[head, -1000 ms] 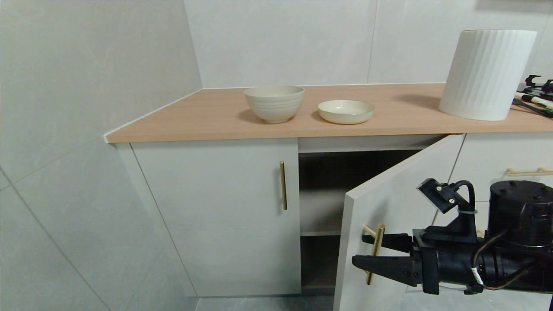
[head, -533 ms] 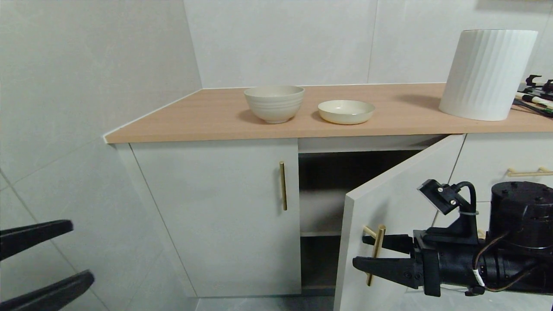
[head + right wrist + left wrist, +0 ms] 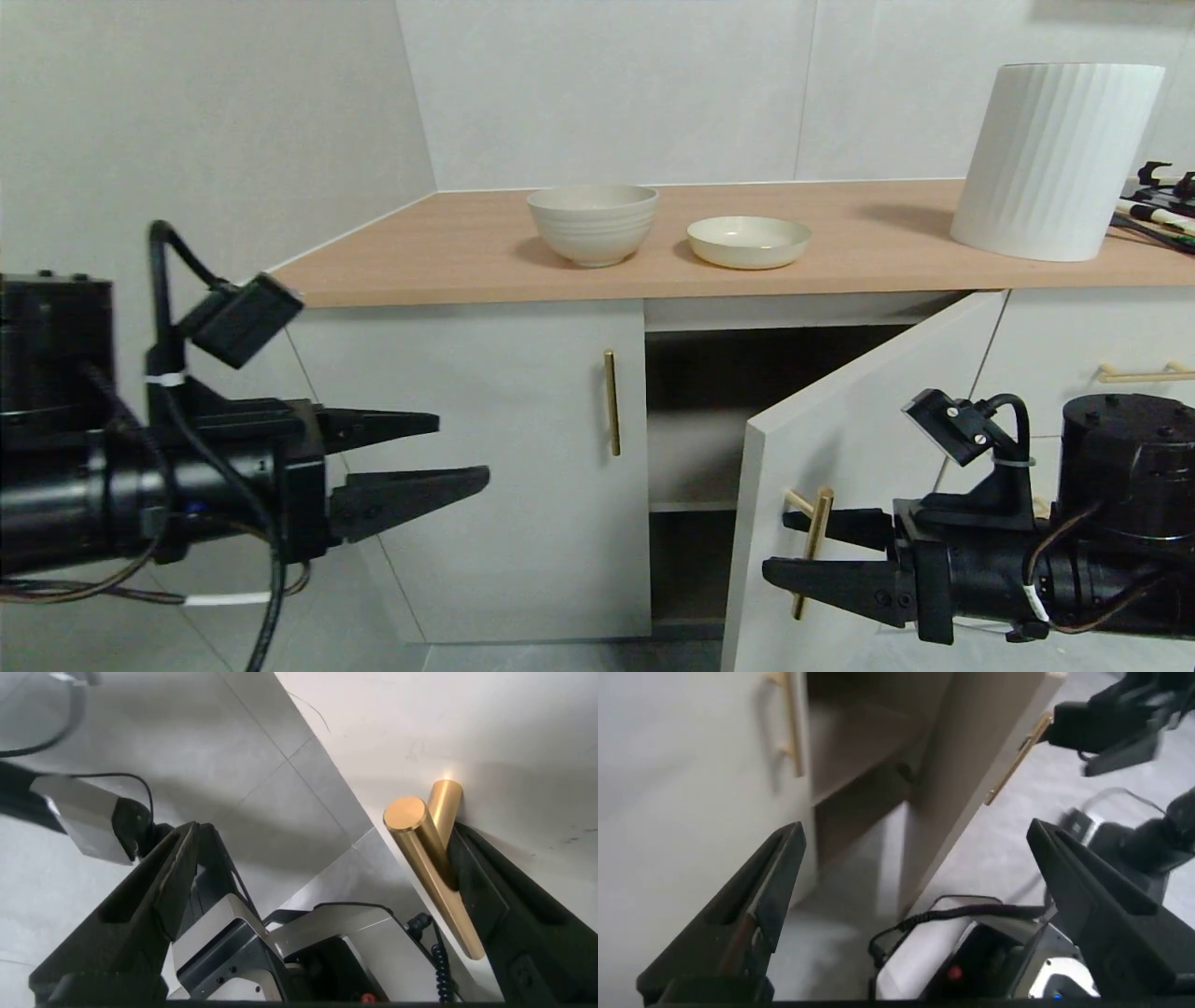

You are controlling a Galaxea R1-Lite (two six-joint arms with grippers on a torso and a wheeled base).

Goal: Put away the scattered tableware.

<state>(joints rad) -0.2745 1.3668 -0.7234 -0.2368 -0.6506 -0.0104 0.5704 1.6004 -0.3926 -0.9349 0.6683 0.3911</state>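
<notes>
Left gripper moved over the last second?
Yes. The left gripper has come in from the left edge toward the closed door's handle, which has not shifted.

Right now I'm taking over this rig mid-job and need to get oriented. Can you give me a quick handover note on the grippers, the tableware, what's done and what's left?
Left gripper: open, empty, held in front of the shut left door.
Right gripper: open, fingers either side of the brass handle of the right cabinet door.
Tableware: bowl and shallow dish sit side by side, apart, on the countertop.
Done: right cabinet door stands open, with a shelf visible inside.
Left: both pieces are untouched and probably go into the cabinet.
</notes>
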